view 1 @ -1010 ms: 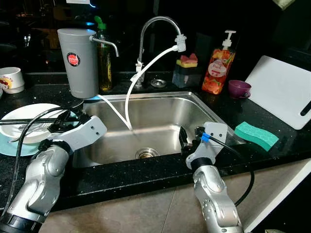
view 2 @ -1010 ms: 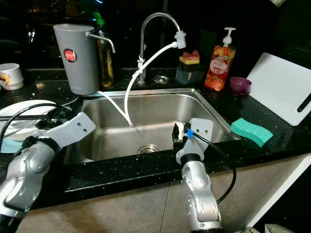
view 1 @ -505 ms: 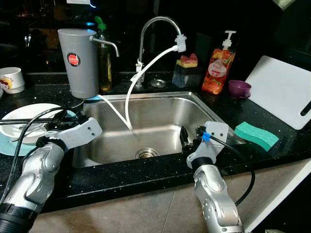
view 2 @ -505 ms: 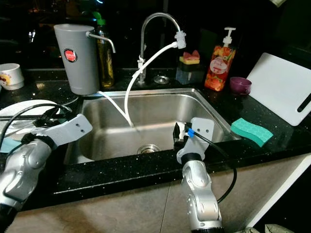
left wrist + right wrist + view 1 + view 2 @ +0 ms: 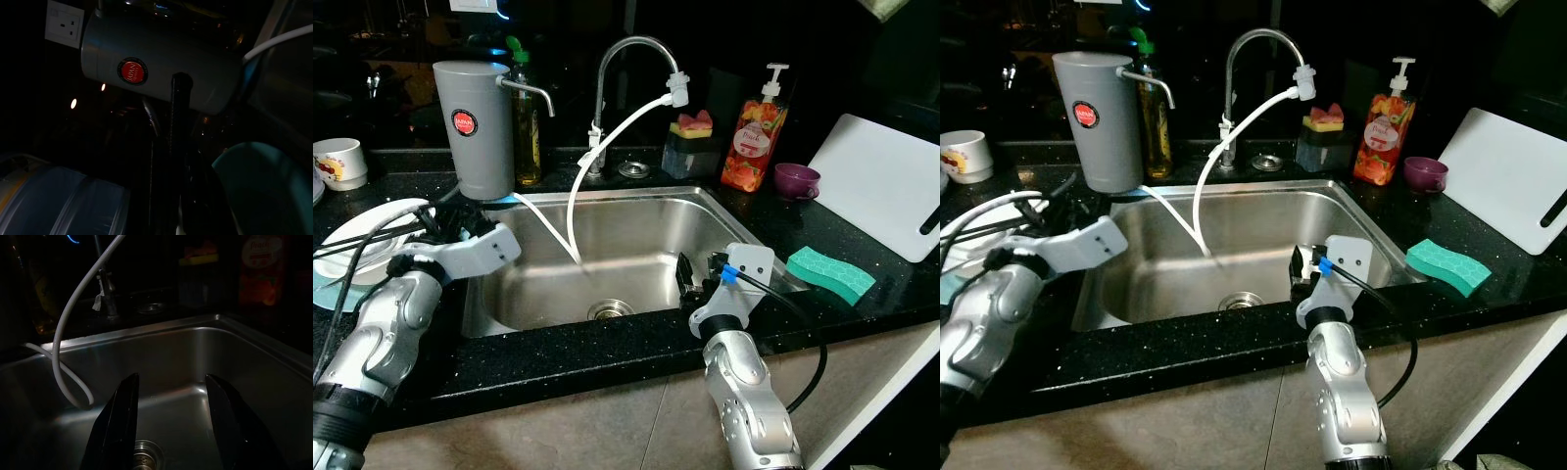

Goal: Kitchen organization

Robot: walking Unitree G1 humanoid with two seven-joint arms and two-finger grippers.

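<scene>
The white bowl [image 5: 372,230] sits on the counter [image 5: 558,357] at the far left, a fork lying in it and a teal plate [image 5: 333,294] under its near edge; the left gripper [image 5: 440,227] hovers at the bowl's right rim, just left of the sink [image 5: 626,211], and whether its fingers grip anything I cannot tell, the wrist view being too dark. The right gripper [image 5: 171,426] hangs over the near right part of the basin, jaws wide apart and empty.

By my judgement the tidying has barely begun; the dishes are not yet moved, the basin holds nothing but the white hose [image 5: 582,186] trailing from the faucet [image 5: 631,59], and everything on the counter awaits sorting.

Counted: one plate, one bowl, one fork, one mug [image 5: 337,162] at far left, one grey water filter [image 5: 475,127], one dark bottle [image 5: 524,117] behind it, one faucet, one hose, one soap dispenser [image 5: 751,132], one sponge holder [image 5: 690,142], one purple cup [image 5: 795,179], one green sponge [image 5: 830,274] near right, one white cutting board [image 5: 886,191] far right.
</scene>
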